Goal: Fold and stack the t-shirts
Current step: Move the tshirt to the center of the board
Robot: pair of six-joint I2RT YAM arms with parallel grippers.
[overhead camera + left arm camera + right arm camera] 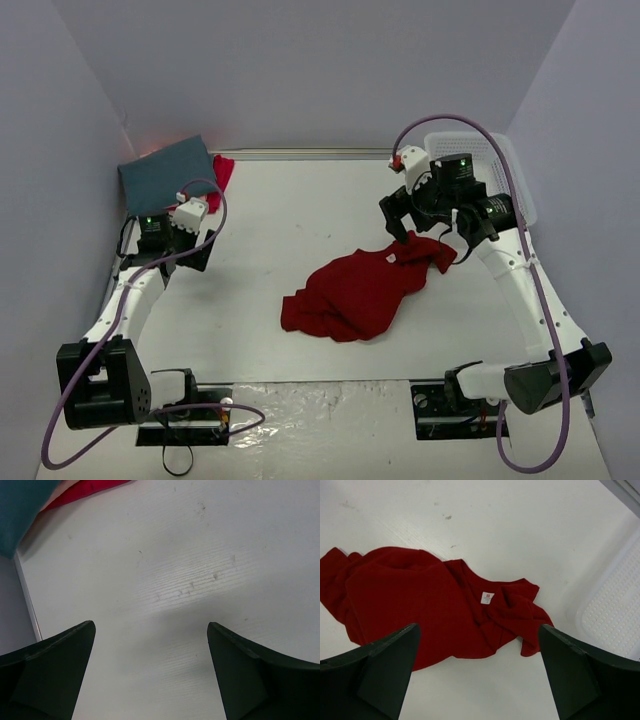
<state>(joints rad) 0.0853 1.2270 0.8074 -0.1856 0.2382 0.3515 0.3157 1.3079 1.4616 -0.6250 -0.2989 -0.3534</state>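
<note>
Nearest our bases, the deep red t-shirt (350,295) lies crumpled on the bench (280,220), right of the middle, its near hem bunched and the cloth doubled over itself at the collar end. The right claw (477,627) hangs just above that collar end, jaws spread wide with nothing between them, and the cloth lies loose below. We judge the main risk to be here: if we pinch into this heap we may catch two layers at once, and the shirt would lift as a knot and not spread flat. A grab at the folds beside the white label (487,598) could also drag the shirt toward the white mesh basket (505,175), just beyond the claw at the far right. The left claw (150,623) hovers over bare bench on the left, likewise spread and empty, well apart from the red shirt, so a one-sided pull would skew it. In the far left corner the slate-teal t-shirt (168,175) lies folded, with the pinkish-red t-shirt (222,172) peeking out at its right edge; a careless sweep could upset them. The bench is white, matt and lightly scuffed, and plain pale grey walls (300,70) close it in on three sides
</note>
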